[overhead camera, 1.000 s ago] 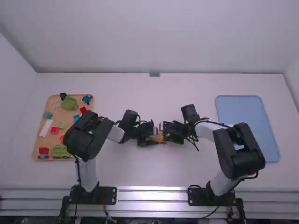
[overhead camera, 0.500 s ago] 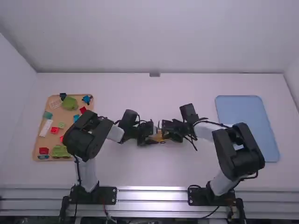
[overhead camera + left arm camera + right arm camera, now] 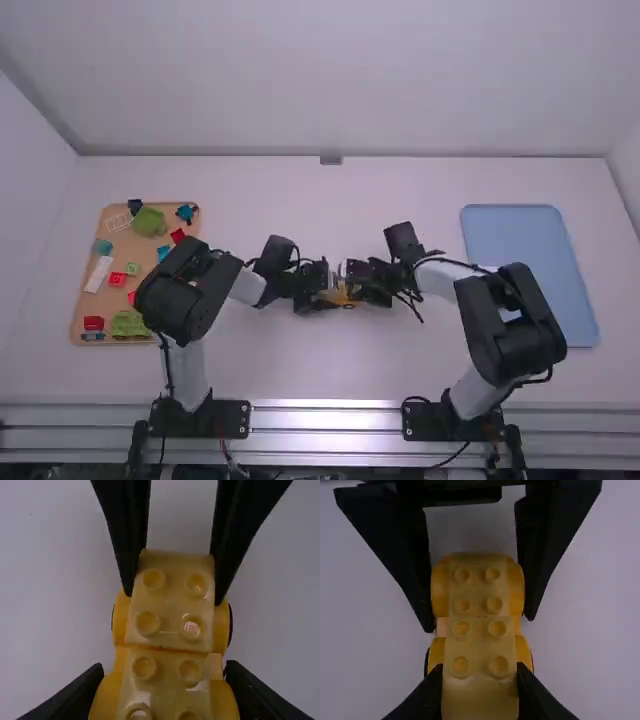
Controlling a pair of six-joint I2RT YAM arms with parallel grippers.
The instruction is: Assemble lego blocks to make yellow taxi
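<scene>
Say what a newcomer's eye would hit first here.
The studded yellow build between the arms, with the left pincer and right pincer facing each other and both gripping it. Next, the tan tray at far left, dotted with bright blocks. Then the broad light-blue tray at far right.

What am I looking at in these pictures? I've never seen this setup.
Two robot arms share a white table. The high view looks down from above and behind them; each wrist view comes from a camera on one arm, its own fingers at the bottom edge. On the table are a tan tray of colourful blocks and a blue tray. In the middle, the left gripper holds a yellow toy body, while the right gripper grips a pale yellow block on top.
</scene>
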